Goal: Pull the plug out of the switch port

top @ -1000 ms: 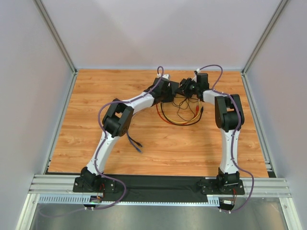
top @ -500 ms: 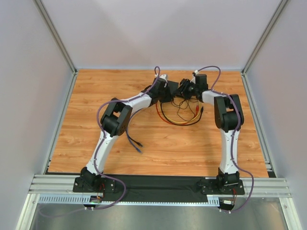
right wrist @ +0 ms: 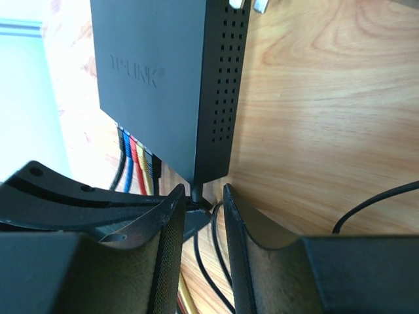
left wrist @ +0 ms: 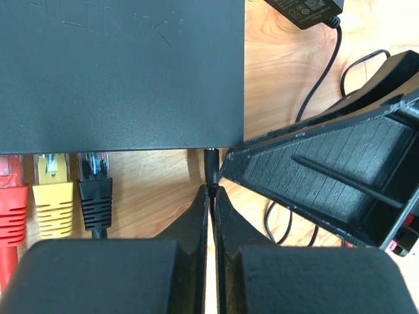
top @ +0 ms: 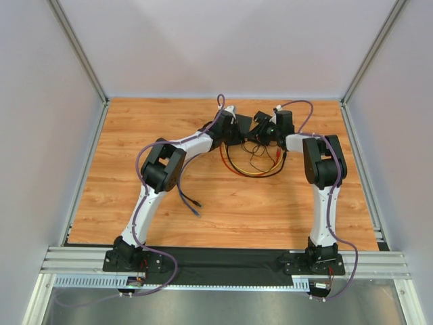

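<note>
The switch [left wrist: 118,72], a flat black box, fills the top of the left wrist view; in the right wrist view the switch [right wrist: 157,85] shows its vented side. A small black round plug [left wrist: 211,163] sits in a port near the box's corner. My left gripper [left wrist: 213,190] is shut, its tips pinching the plug's rear end. My right gripper [right wrist: 200,196] is open just behind the same plug [right wrist: 196,191], one finger on each side and neither touching it. In the top view both wrists meet at the switch [top: 243,123].
Red [left wrist: 10,203], yellow [left wrist: 54,196] and black [left wrist: 96,196] network plugs sit in the sockets left of the round plug. A black power adapter [left wrist: 304,10] with thin wire lies beyond. Coiled cables [top: 254,166] lie near the switch; a purple cable [top: 191,202] lies left.
The left wrist has stayed in place, and its jaws are still shut. The right wrist has turned a little at the switch.
</note>
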### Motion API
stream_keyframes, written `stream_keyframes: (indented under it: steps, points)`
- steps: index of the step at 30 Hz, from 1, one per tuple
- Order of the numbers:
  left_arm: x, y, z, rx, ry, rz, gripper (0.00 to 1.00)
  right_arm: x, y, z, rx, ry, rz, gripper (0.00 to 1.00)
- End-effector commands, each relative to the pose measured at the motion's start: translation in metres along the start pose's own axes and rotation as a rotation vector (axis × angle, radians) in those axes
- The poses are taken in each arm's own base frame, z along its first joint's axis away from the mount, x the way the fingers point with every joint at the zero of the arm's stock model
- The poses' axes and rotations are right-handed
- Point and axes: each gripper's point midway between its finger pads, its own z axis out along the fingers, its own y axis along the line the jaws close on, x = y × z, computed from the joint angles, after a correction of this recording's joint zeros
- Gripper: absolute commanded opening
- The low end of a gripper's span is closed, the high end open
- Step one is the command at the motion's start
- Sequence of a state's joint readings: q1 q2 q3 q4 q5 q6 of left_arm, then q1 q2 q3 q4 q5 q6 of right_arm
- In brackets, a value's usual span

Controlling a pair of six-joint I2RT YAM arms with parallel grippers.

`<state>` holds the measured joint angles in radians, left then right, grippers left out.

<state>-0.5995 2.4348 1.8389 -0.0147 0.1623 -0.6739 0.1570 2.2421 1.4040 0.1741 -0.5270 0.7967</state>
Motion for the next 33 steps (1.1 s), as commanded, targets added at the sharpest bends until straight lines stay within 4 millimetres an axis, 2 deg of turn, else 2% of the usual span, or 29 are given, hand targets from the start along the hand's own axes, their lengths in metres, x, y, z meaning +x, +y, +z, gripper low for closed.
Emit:
stream_keyframes:
  steps: [1,5,18,19,23,24,30,33]
  points:
    - [-0.003,-0.012,-0.013,0.027,0.016,0.013,0.00,-0.006,0.003,0.005,-0.016,-0.039,0.029,0.31]
    - [-0.001,-0.014,-0.013,0.043,0.025,0.018,0.00,-0.007,0.007,0.010,-0.038,-0.031,0.060,0.31]
    - [0.003,-0.017,-0.013,0.059,0.049,0.022,0.00,-0.013,-0.026,0.020,0.140,-0.086,0.136,0.26]
    - [0.004,-0.017,-0.013,0.061,0.054,0.020,0.00,-0.016,-0.022,0.022,0.144,-0.092,0.133,0.26]
    - [0.006,-0.016,-0.017,0.056,0.062,0.021,0.00,-0.021,-0.031,0.024,0.218,-0.158,0.123,0.26]
    - [0.005,-0.016,-0.018,0.052,0.060,0.024,0.00,-0.018,-0.034,0.027,0.227,-0.156,0.134,0.26]
    - [0.014,-0.013,-0.022,0.049,0.082,0.023,0.00,-0.011,-0.029,0.036,0.289,-0.182,0.131,0.25]
    - [0.015,-0.015,-0.028,0.058,0.086,0.039,0.00,-0.014,-0.030,0.036,0.338,-0.199,0.123,0.25]
